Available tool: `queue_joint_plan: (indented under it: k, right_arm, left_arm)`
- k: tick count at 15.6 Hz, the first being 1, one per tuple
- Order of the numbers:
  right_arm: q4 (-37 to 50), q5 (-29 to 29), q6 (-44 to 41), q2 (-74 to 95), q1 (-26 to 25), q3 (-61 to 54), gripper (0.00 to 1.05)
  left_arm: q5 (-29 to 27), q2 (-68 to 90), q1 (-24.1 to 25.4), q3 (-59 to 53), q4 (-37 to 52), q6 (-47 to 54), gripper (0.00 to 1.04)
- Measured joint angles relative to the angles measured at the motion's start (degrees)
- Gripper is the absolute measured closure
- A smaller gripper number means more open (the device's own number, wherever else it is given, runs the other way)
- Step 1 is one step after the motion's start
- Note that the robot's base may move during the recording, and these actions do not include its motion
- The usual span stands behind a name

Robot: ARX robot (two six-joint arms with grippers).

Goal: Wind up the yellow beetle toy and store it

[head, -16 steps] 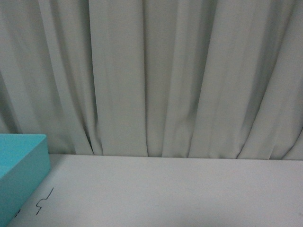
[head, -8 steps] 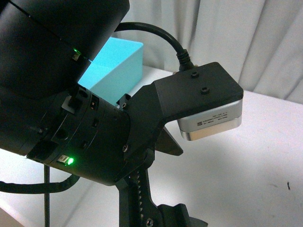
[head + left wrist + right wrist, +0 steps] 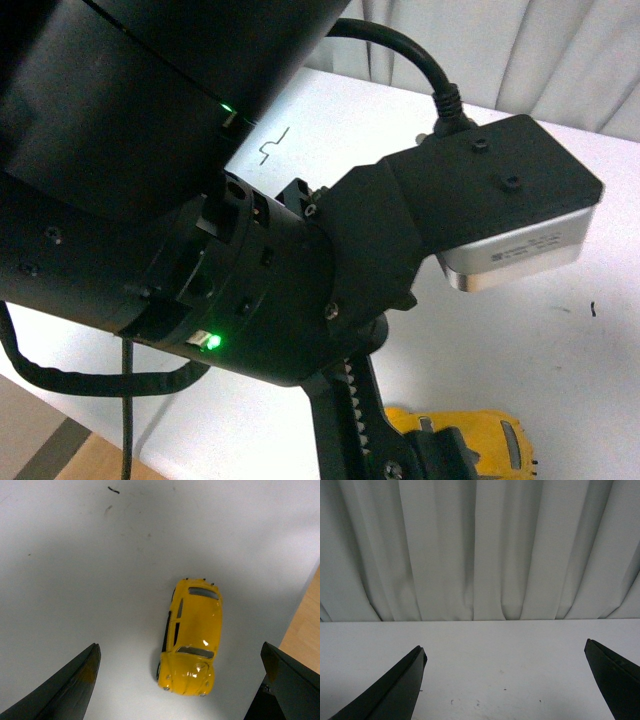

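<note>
White table [image 3: 75, 555], one yellow beetle toy [image 3: 192, 637] (upright), two spread fingers [image 3: 65, 690]

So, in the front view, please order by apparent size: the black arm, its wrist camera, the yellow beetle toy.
1. black arm, nearest the lens.
2. wrist camera.
3. yellow beetle toy, partly hidden, so unsure.

The left arm [image 3: 150, 150] fills the frame's left and centre. Bare bench [image 3: 540, 340] lies open at right, above the yellow beetle toy [image 3: 490, 430].
</note>
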Motion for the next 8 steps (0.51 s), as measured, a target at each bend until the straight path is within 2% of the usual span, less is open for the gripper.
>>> queue_joint_plan:
  k: [4,8]
  right_arm:
    - [0.0,0.0,0.0,0.0,0.0,0.0,0.07]
    - [0.0,0.0,0.0,0.0,0.0,0.0,0.07]
  left_arm:
    - [-2.6,3.8,-4.9,-1.0,4.4,-2.6,0.07]
    - [-6.9,9.2,-7.2,-1.0,8.9,-3.7,0.07]
